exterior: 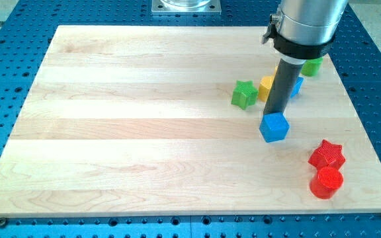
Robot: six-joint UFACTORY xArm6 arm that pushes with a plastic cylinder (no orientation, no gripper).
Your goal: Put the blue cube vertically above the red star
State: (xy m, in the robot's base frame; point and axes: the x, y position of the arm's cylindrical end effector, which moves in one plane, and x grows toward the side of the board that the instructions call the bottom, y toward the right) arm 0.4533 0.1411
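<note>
my tip (274, 114) is low, just behind the blue cube (274, 127); it is a bare rod that grips nothing. the cube lies up and to the view's left of the red star (327, 154), apart from it. a red cylinder (327, 182) sits just below the star. a green star (244, 94) lies left of the rod.

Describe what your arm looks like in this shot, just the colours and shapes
My arm enters from the view's top as a wide silver-grey metal cylinder with a black ring round its lower edge and a small black fitting on the view's left side. Below that hangs a straight, dark grey rod, much thinner than the cylinder. My tip ends just behind the blue cube. No cables or markings show.
</note>
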